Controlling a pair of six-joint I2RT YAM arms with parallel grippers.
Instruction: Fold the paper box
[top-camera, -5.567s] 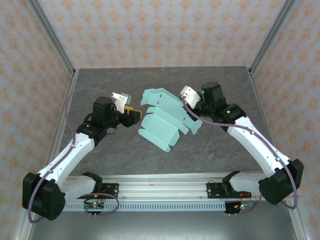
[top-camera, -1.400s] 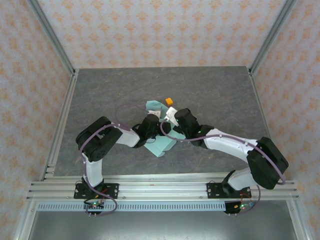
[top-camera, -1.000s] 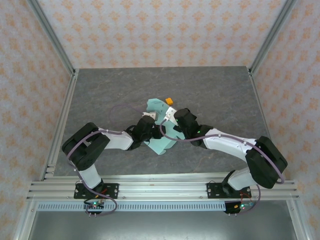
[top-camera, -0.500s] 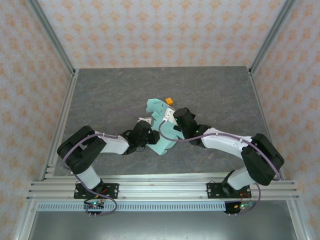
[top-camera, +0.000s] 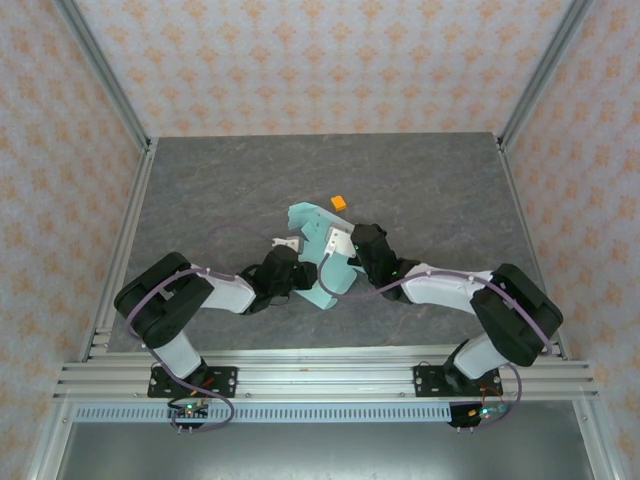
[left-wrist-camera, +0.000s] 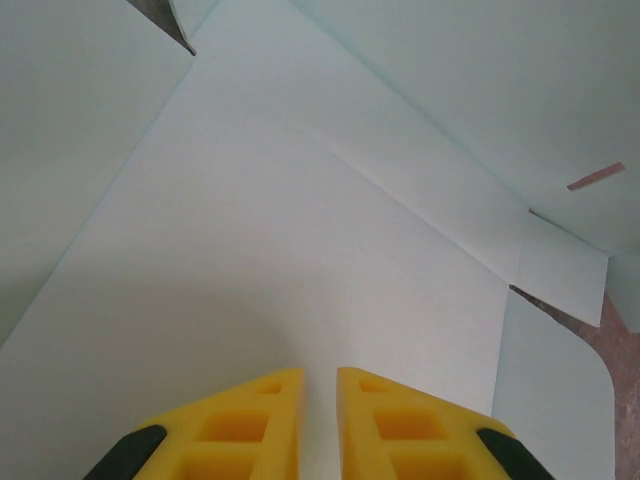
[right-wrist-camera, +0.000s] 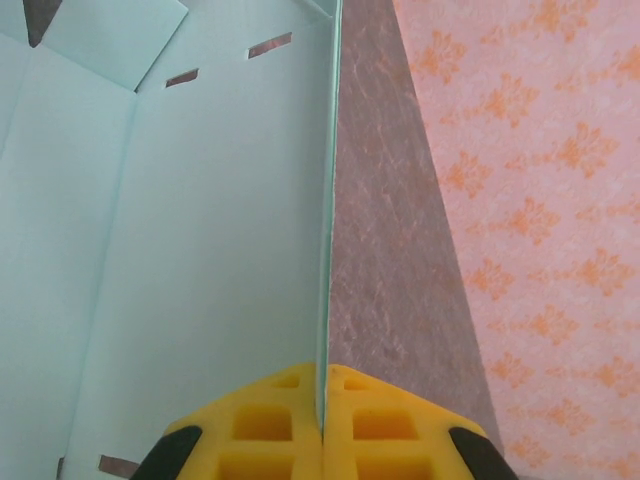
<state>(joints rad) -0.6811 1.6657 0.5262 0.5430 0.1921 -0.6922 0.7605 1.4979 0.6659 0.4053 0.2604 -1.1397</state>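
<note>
The paper box (top-camera: 312, 222) is pale mint-green card, partly folded, in the middle of the table between both arms. In the right wrist view one of the paper box's (right-wrist-camera: 200, 230) panels stands on edge, and my right gripper (right-wrist-camera: 324, 400) is shut on that edge. From above, the right gripper (top-camera: 357, 230) sits at the box's far right side. My left gripper (top-camera: 303, 284) reaches in from the near left. In the left wrist view the left gripper's (left-wrist-camera: 320, 400) yellow fingers stand a narrow gap apart, nothing between them, close over a flat panel of the paper box (left-wrist-camera: 300, 220).
A tiny orange cube (top-camera: 338, 202) lies on the grey table (top-camera: 200, 190) just beyond the box. Patterned walls and metal posts close in the table on three sides. The aluminium rail (top-camera: 320, 375) with both arm bases runs along the near edge.
The left gripper's fingers have drawn closer together and its wrist has come down toward the near side. The right gripper has pulled its panel nearer, and the box has shifted a little.
</note>
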